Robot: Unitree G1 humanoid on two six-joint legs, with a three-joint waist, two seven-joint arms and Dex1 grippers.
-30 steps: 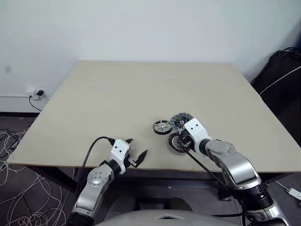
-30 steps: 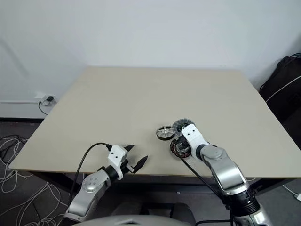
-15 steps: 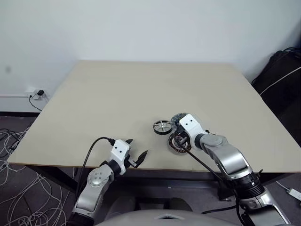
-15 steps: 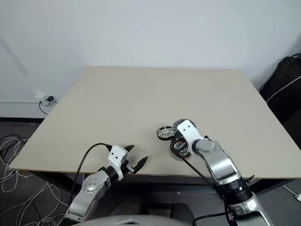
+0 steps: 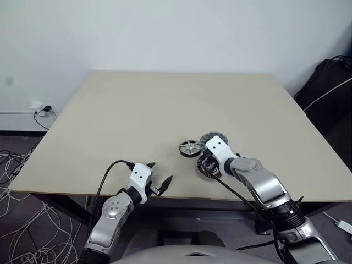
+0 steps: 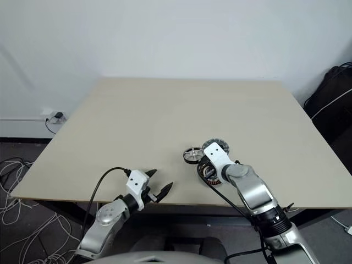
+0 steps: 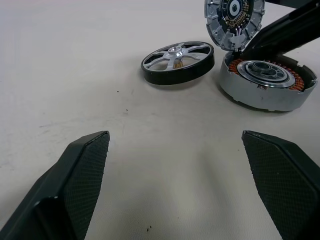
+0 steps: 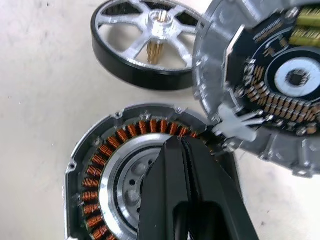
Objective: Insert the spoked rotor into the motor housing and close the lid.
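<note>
Metal and stiff, the spoked rotor (image 7: 177, 61) lies flat just beside the motor housing (image 7: 267, 81), likely best pinched by its dark rim, while the right gripper (image 8: 186, 146) is closed, holding nothing, over that housing.

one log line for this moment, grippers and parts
left gripper open, over bare table | right gripper shut, over motor housing | spoked rotor flat on table, not inserted | lid tilted up at housing edge
</note>
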